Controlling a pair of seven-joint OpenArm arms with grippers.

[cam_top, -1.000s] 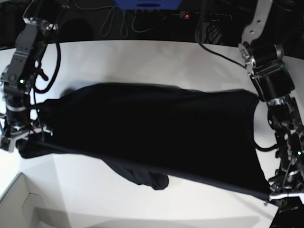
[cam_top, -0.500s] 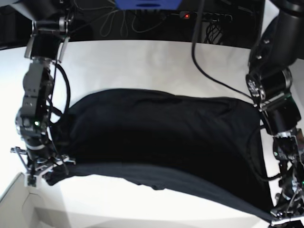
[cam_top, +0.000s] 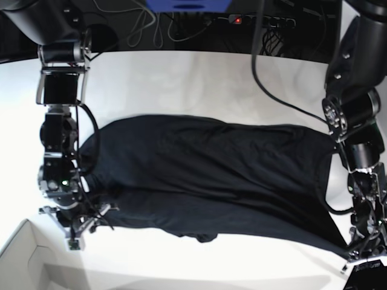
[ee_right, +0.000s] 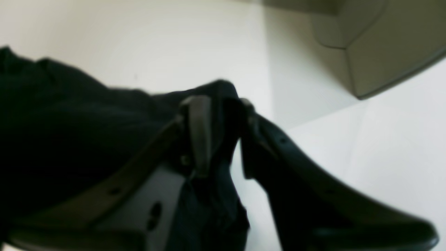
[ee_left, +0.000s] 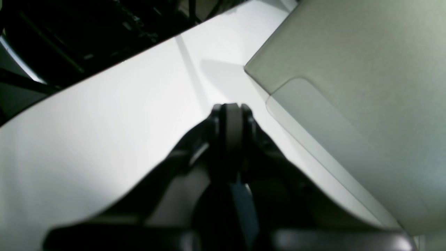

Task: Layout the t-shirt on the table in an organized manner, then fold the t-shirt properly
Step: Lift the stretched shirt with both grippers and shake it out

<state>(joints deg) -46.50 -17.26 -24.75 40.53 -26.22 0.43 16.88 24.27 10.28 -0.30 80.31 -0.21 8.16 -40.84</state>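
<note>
The black t-shirt lies spread wide across the white table, with a small bunch of cloth at its near edge. At its left end my right gripper points down onto the cloth. In the right wrist view this gripper stands open, and a fold of the t-shirt still lies between its fingers. The shirt's near right corner runs into my left gripper at the table's edge. Seen from its own wrist, the left gripper is shut, fingertips together above bare table; a strip of dark cloth shows between them.
A white cardboard box sits at the near left corner, close to my right gripper, and shows as a box corner in the right wrist view. A pale flat panel fills the right of the left wrist view. Cables hang beyond the far edge.
The shirt has come down from a taut stretch to lie flatter on the table. My right arm moved inward and toward the near edge, and its jaws have parted. The left gripper stays shut.
</note>
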